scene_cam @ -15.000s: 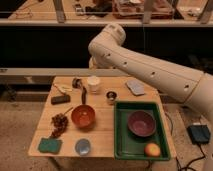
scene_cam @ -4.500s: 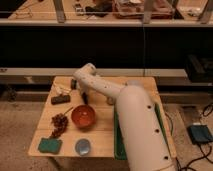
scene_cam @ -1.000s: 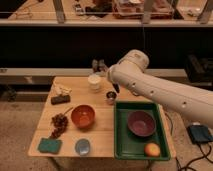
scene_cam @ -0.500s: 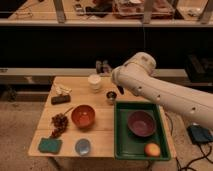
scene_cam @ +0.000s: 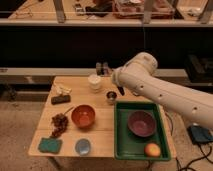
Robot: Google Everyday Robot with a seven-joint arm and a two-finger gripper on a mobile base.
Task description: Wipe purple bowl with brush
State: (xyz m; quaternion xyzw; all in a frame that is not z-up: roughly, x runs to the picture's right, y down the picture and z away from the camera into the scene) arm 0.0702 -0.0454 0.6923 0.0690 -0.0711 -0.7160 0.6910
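The purple bowl point(scene_cam: 141, 123) sits upright in a green tray point(scene_cam: 122, 145) on the right of the wooden table. My gripper point(scene_cam: 121, 91) holds the brush, a dark shape under the white wrist. It hangs over the table's back middle, beside a small metal cup point(scene_cam: 112, 97) and just behind the tray's back left corner. It is behind and left of the purple bowl and apart from it. The brush does not show on the table.
An orange bowl point(scene_cam: 83, 115), grapes point(scene_cam: 60, 122), a green sponge point(scene_cam: 50, 145), a grey-blue dish point(scene_cam: 82, 147), a black block point(scene_cam: 61, 99) and a white cup point(scene_cam: 95, 82) stand on the left half. A round fruit point(scene_cam: 152, 149) lies in the tray's front right corner.
Over the last second the arm has swung to the right, toward the tray. The brush that lay at the table's back left 15 s ago is no longer there.
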